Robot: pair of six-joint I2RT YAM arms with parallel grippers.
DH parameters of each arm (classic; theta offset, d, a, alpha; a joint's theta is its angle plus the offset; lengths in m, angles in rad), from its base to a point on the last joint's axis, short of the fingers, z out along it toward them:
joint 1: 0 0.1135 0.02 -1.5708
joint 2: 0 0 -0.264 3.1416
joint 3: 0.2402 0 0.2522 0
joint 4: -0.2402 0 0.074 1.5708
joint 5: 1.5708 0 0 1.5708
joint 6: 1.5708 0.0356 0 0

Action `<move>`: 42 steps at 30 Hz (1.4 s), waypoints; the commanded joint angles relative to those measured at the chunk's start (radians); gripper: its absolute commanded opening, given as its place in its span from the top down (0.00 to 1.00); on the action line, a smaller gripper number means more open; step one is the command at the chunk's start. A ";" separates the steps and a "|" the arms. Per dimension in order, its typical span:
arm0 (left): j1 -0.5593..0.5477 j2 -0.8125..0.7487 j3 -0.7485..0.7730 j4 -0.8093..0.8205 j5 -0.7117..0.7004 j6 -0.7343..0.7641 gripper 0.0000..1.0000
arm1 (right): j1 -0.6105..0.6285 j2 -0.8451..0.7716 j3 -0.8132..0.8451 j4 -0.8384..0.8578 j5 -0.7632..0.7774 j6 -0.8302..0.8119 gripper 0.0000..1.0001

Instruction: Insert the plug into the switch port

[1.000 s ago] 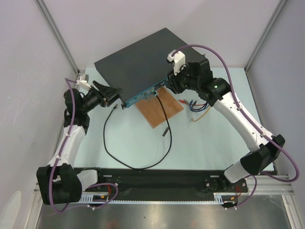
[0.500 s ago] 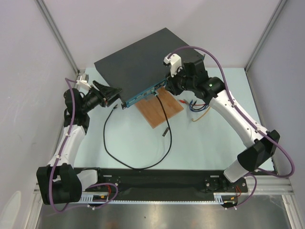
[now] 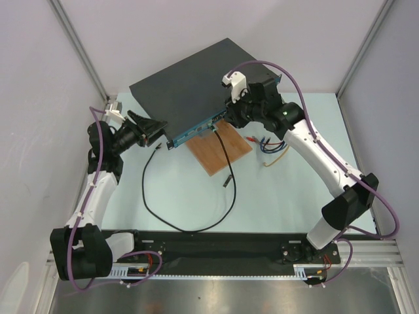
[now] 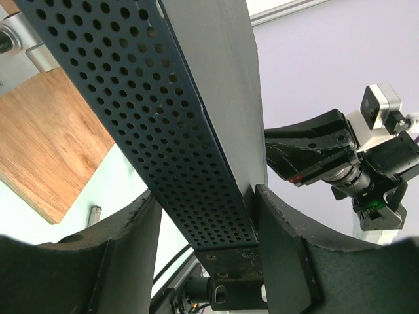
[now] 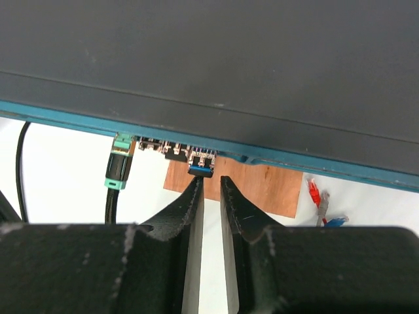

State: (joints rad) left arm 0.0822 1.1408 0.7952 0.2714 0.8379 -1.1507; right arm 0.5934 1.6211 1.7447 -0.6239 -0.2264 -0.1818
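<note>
The switch is a flat black box lying at an angle at the back, with its teal front face towards me. My left gripper clamps its near left corner; in the left wrist view the perforated side lies between both fingers. My right gripper is at the right part of the front face. In the right wrist view it is nearly shut and empty. Its tips sit just under a small blue-and-silver plug seated in a port.
A green plug with a black cable sits in a port to the left; the cable loops over the table. A brown wooden board lies under the front face. Loose red and blue cables lie to its right.
My right arm has moved left and closer along the switch's front face. The left arm, switch and cable have not moved.
</note>
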 commanded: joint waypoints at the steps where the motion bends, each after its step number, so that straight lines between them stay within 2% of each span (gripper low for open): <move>1: -0.058 0.031 0.050 0.061 -0.031 0.088 1.00 | -0.003 0.019 0.061 0.049 -0.005 0.021 0.81; 17: -0.068 0.030 0.052 0.055 -0.020 0.109 1.00 | -0.003 0.071 0.127 0.093 0.016 0.050 0.84; 29: -0.075 0.039 0.061 0.045 -0.016 0.120 1.00 | -0.004 0.100 0.134 0.180 0.036 0.088 0.93; 35: -0.075 0.034 0.071 0.017 -0.014 0.152 0.99 | -0.006 0.094 0.127 0.167 0.030 0.078 0.93; 37: -0.075 0.033 0.081 0.006 -0.014 0.158 1.00 | -0.010 0.066 0.093 0.150 0.012 0.065 0.90; 40: -0.073 0.031 0.101 -0.026 -0.014 0.178 0.96 | -0.030 -0.004 0.036 0.147 -0.028 0.059 0.85; 42: -0.070 0.028 0.104 -0.034 -0.014 0.180 0.86 | -0.041 -0.070 -0.019 0.141 -0.040 0.056 0.83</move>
State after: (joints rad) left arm 0.0788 1.1473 0.8402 0.1894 0.8471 -1.1042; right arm 0.5732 1.6466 1.7626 -0.6193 -0.2489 -0.1097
